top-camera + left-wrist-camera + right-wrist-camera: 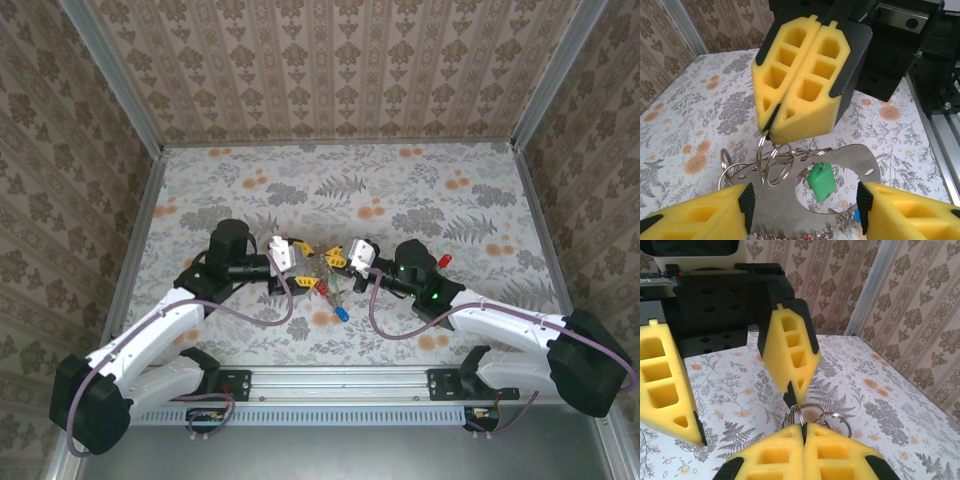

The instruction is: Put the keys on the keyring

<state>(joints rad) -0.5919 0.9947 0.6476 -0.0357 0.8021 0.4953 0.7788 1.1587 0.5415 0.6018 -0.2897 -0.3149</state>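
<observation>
My right gripper [771, 131] is clamped tight on the keyring [769, 167], steadying it at mid-table, slightly towards the near edge. My left gripper [805, 200] gapes wide, holding nothing, its fingers either side of the green key [821, 181], ready, I'd say, to take it.

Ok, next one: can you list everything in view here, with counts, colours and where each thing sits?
table: one, grey floral with orange blooms, under everything
metal plate: one, silver with a round opening, mid-table where the arms meet
split rings: several, silver, bunched at the plate's top edge
green key: one, green head, hanging in the plate's opening
red key: one, red head, beside the plate on the bases' side
blue key: one, blue head, hanging from the bunch nearer the bases
left fingers: two, yellow, apart, flanking the plate
right fingers: two, yellow, shut on split rings
</observation>
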